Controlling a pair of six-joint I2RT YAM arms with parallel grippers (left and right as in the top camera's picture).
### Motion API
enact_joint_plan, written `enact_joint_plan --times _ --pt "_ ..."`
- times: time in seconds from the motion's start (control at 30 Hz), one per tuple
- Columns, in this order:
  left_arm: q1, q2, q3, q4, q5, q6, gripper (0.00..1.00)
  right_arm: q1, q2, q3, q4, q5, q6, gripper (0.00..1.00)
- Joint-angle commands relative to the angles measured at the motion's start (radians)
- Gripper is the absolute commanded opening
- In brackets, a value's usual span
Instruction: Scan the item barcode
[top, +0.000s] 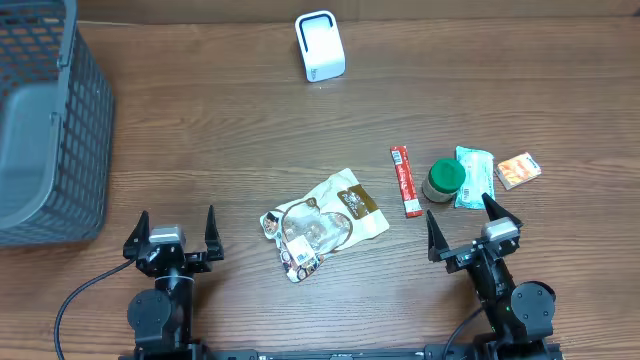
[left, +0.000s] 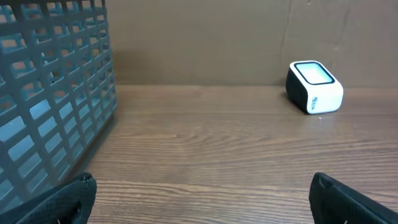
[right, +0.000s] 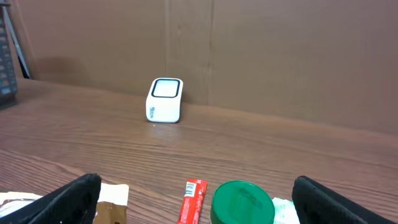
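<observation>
At the near edge, the left gripper (top: 177, 218) and right gripper (top: 460, 210) both stand with jaws spread wide, holding nothing. A crumpled snack packet (top: 325, 222) lies on the table (top: 200, 130) between the 2; the white scanner (top: 320, 46) stands at the far edge, well apart from it.

A big grey basket (top: 90, 140) stands on the far left side of the brown wooden table (top: 230, 120), and its walls are made of thin bars with lots of little square holes between them. From above, its inside looks smooth and grey, and part of it runs off the edge of the picture. Behind the table stands a flat brown wall (right: 280, 56) that looks like cardboard, with straight lines running down it, and a small bit of the basket shows at the far left in the right wrist view too.
</observation>
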Motion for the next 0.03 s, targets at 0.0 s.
enact_joint_plan --times 0.0 --pt "-0.006 -0.011 -0.003 -0.002 -0.010 0.016 1.00 -0.001 -0.008 -0.011 0.003 0.012 -0.004 1.00"
